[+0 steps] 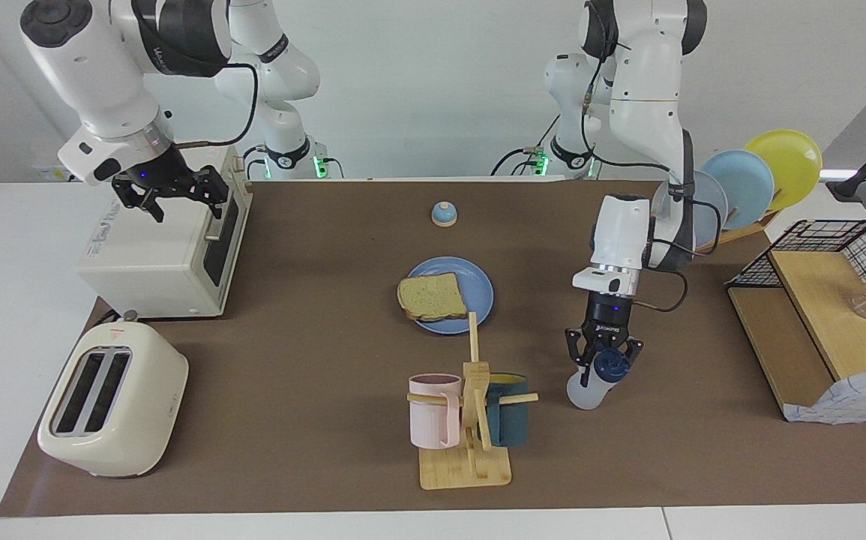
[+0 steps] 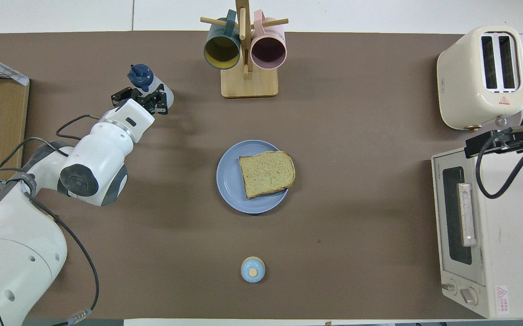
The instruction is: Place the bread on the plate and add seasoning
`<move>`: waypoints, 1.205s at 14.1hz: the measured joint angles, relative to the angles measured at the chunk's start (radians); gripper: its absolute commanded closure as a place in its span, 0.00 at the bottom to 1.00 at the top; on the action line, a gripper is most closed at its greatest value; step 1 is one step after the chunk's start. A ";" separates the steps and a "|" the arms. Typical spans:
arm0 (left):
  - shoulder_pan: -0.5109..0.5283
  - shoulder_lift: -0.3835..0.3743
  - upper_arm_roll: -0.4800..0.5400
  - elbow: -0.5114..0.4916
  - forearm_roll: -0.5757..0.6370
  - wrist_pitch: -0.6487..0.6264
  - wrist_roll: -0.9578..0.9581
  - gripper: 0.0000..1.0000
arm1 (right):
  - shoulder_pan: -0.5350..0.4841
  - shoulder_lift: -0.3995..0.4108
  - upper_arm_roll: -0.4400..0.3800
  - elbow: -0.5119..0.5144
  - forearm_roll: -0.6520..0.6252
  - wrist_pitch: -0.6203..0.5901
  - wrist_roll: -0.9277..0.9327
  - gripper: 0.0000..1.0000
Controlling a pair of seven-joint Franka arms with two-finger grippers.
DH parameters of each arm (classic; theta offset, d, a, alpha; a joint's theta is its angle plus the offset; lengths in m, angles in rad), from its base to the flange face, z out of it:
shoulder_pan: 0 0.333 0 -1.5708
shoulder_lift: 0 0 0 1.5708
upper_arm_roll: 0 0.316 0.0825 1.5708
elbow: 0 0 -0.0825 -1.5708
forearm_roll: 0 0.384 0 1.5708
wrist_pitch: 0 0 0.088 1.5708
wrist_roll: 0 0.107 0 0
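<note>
Left end effector (image 1: 602, 354) is clamped on the seasoning (image 1: 594, 379) bottle, w/ fingers pinching just under the navy cap. Bottle is tilted and lowered to the brown mat, toward the left arm's end of the worktop (image 1: 313, 375), beside the mug rack (image 1: 470, 420). Bread (image 1: 432, 297) lies on the plate (image 1: 477, 289) mid-worktop, overhanging the rim. Right end effector (image 1: 170, 191) waits above the toaster oven (image 1: 159, 251), fingers spread wide, holding nothing. Oven front reads "TOSHIBA" in the overhead view; red warning stickers on oven and toaster (image 1: 112, 401), text too small to read.
</note>
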 measured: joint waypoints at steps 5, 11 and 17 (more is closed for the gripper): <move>-0.011 0.001 0.012 0.000 0.000 0.002 0.001 0.47 | 0.000 0.000 0.000 0.000 0.000 0.000 0.000 0.00; -0.011 0.009 0.014 0.000 0.000 0.004 0.003 0.13 | 0.000 0.000 0.000 0.000 0.000 0.000 0.000 0.00; -0.011 0.014 0.019 0.000 0.001 0.007 0.003 0.00 | 0.000 0.000 0.000 0.000 0.000 0.000 0.000 0.00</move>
